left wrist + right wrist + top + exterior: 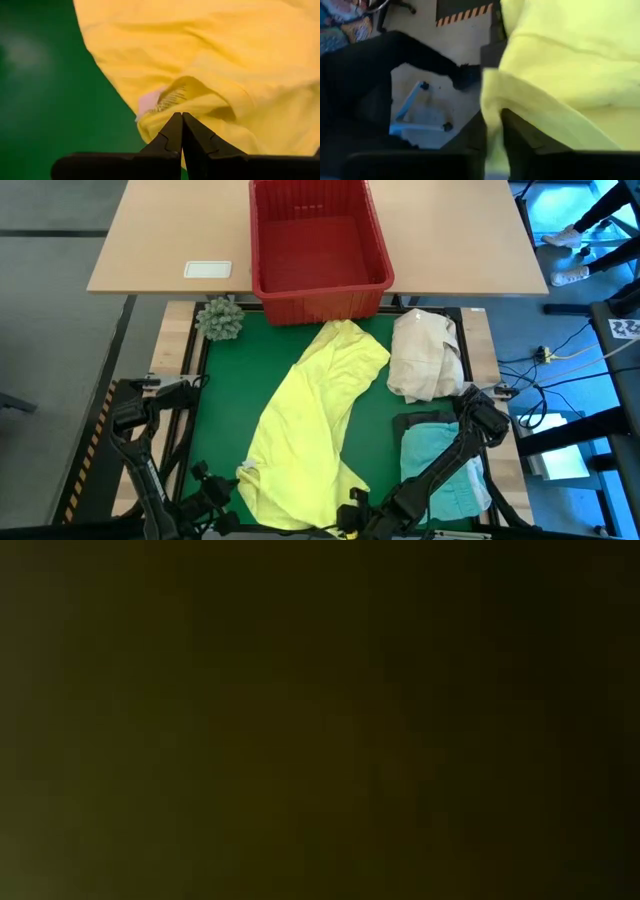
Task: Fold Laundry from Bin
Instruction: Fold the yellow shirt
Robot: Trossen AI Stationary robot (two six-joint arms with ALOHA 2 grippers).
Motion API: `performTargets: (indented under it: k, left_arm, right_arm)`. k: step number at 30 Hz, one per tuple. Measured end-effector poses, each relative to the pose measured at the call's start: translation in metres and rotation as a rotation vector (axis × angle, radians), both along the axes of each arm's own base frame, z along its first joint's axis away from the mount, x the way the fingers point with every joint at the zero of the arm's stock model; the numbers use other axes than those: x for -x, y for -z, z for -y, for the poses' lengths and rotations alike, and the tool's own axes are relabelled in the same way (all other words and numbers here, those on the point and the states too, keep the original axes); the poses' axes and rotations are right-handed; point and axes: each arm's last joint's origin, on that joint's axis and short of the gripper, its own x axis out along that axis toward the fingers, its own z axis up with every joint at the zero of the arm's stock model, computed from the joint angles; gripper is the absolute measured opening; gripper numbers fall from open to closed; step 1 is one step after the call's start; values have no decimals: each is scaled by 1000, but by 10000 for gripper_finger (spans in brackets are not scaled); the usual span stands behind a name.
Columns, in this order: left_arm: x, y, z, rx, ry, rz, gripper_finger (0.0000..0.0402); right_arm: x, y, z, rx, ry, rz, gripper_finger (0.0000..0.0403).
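Your left gripper [181, 122] pinched shut beside yellow garment [310, 420], lower centre; right gripper [492, 135] opens at its hem

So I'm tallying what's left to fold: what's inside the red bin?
In the high view the red bin shows only its bare ribbed floor, no garment. Nothing covers it; only the near wall's inside face is out of sight.

The high view is evenly lit and sharp, with soft shadows. The low view is almost black, showing nothing. In both wrist views the yellow garment [210, 60] beyond the fingers [172, 135] looks bright but soft-focused.
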Motion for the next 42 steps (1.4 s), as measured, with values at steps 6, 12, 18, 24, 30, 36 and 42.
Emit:
performTargets:
  k: [6, 12, 18, 24, 30, 36, 42]
  left_arm:
    - [0, 1, 2, 9, 20, -48, 0]
    - [-5, 0, 0, -24, 39, 32, 0]
    - [-29, -1, -12, -100, 39, 10, 0]
    - [-66, -3, -40, -248, 44, -136, 0]
    - [-73, -16, -88, -248, 23, -125, 0]
    - [-56, -9, -141, 4, 147, 21, 0]
    - [-66, 22, -203, 202, 226, 59, 0]
  right_arm:
    - [4, -4, -1, -20, -80, -115, 132]
    - [10, -24, 3, 62, -90, -252, 169]
    - [18, -48, 30, 513, 89, -202, 153]
    - [4, -46, 84, 763, 204, -312, 108]
    - [-3, -48, 144, 741, 257, -282, 34]
    - [30, -34, 199, 541, 300, -29, 13]
    - [48, 2, 272, 331, 432, 151, 3]
